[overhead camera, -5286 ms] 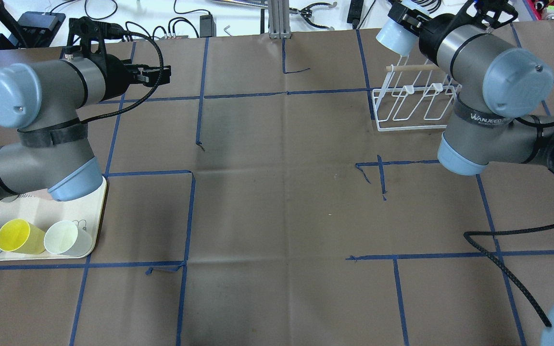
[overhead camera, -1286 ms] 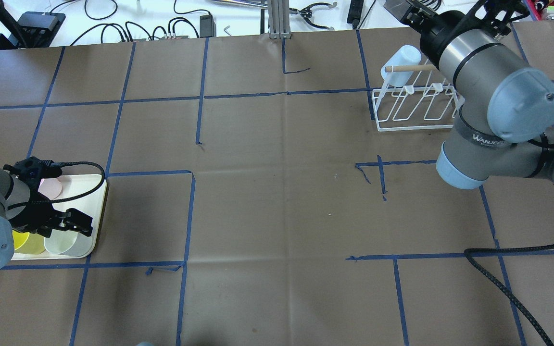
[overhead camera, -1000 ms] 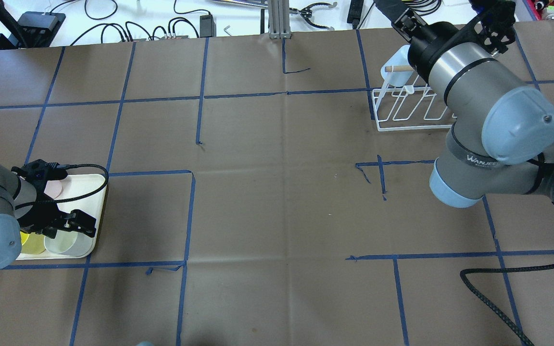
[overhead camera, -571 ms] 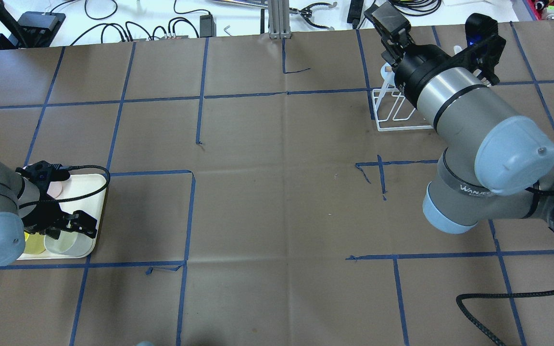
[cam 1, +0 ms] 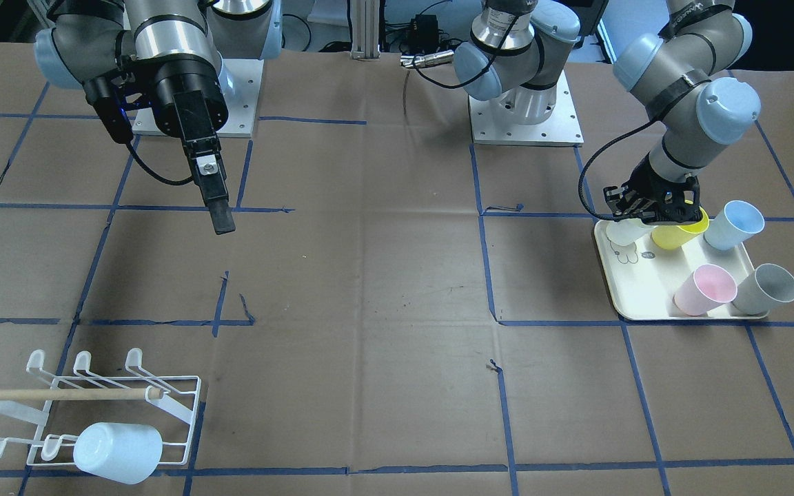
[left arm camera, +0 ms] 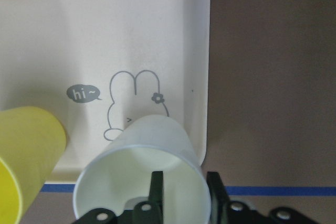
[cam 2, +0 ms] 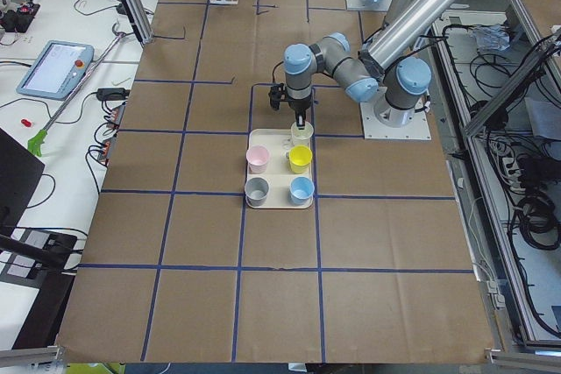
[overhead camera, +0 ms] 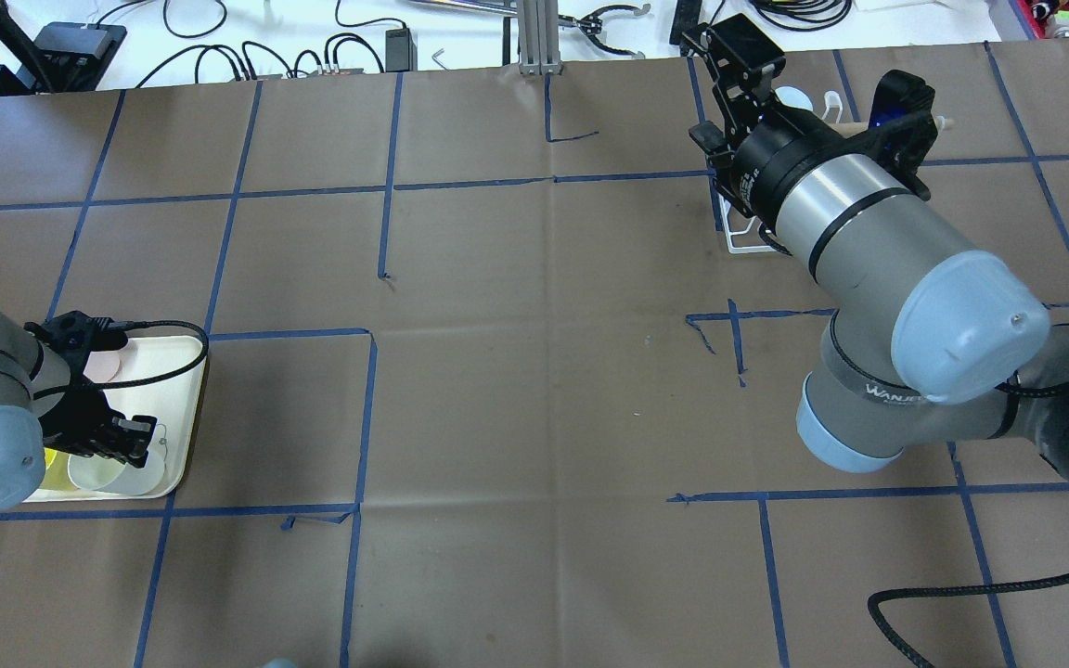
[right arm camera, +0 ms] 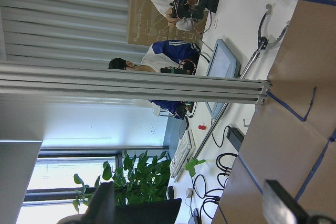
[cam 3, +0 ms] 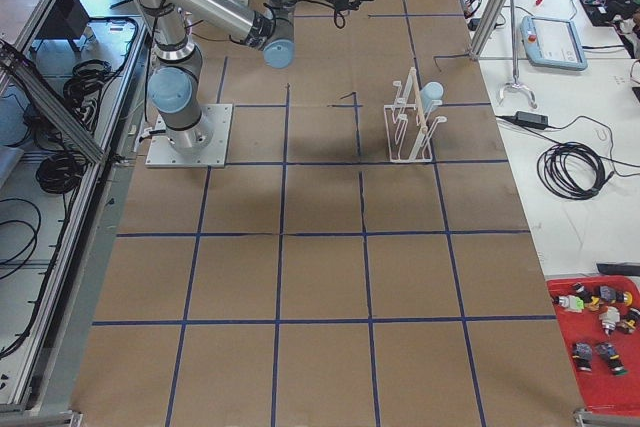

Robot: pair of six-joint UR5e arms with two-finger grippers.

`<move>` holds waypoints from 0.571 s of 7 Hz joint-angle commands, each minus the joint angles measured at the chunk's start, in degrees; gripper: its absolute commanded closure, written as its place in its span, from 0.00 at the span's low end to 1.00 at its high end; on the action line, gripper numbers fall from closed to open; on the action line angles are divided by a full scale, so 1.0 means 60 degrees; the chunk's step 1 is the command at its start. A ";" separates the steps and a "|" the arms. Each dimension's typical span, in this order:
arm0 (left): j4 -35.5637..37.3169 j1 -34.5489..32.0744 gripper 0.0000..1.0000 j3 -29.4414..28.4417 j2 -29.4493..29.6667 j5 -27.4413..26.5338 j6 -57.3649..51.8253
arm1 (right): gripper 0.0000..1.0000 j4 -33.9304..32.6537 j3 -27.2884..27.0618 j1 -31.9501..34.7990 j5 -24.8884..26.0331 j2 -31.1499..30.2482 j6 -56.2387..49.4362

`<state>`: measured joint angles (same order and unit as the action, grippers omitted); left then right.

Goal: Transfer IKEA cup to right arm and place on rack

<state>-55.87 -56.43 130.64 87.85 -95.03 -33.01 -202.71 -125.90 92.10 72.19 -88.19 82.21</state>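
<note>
My left gripper (overhead camera: pixel 129 440) is down over the cream tray (overhead camera: pixel 180 369) and shut on the rim of a white cup (left arm camera: pixel 137 166). One finger is inside the cup and one outside, as the left wrist view shows (left arm camera: pixel 185 191). The cup (cam 1: pixel 623 233) leans on the tray's near corner. My right gripper (cam 1: pixel 221 219) is open and empty, raised above the table, away from the white wire rack (cam 1: pixel 163 396). A pale blue cup (cam 1: pixel 118 451) hangs upside down on the rack's prongs. In the overhead view the right arm hides most of the rack (overhead camera: pixel 737 239).
On the tray (cam 1: pixel 638 296) also lie a yellow cup (cam 1: pixel 679 231), a light blue cup (cam 1: pixel 735 224), a pink cup (cam 1: pixel 704 289) and a grey cup (cam 1: pixel 766 289). Brown paper with blue tape lines covers the table. Cables lie beyond the far edge.
The right arm left the pale blue cup on the rack and drew back from it, open. The left gripper came down onto the tray and closed on the white cup's rim, tilting it.
</note>
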 commanded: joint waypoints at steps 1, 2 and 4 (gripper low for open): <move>-0.0062 -0.0058 1.00 -0.0399 -0.0124 0.0120 0.0256 | 0.00 0.0020 -0.0022 0.0015 -0.0035 0.0005 0.1408; -0.0469 -0.0175 1.00 -0.0837 -0.0168 0.0135 0.0316 | 0.00 0.0020 -0.0066 0.0015 0.0008 0.0020 0.1459; -0.2512 -0.0205 1.00 -0.2764 -0.0198 0.0179 0.0317 | 0.00 0.0108 -0.0066 0.0015 0.0067 0.0108 0.1401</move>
<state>-63.75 -57.47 121.03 86.77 -94.11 -31.20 -202.24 -126.26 92.20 72.45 -87.72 90.49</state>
